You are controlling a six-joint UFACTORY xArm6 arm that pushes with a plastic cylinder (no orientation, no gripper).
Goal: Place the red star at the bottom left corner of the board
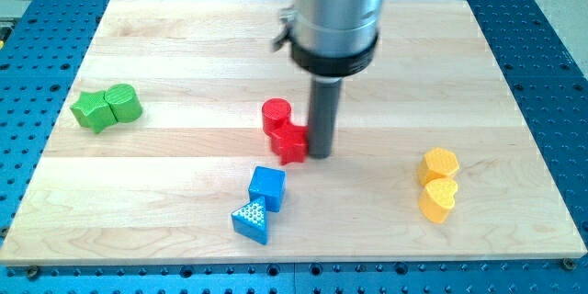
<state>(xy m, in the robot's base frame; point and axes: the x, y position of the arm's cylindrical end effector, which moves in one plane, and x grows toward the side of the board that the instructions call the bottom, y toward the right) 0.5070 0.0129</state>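
Note:
The red star point(290, 144) lies near the middle of the wooden board point(184, 46), touching a red cylinder point(276, 115) just above and to its left. My tip point(320, 153) stands right against the star's right side. The arm's grey body hangs down from the view's top and hides part of the board behind it.
A blue cube point(266, 186) and a blue triangle point(251, 220) lie below the star. A green star point(91, 110) and a green cylinder point(122, 103) sit at the left. A yellow hexagon point(439, 163) and a yellow heart point(438, 198) sit at the right.

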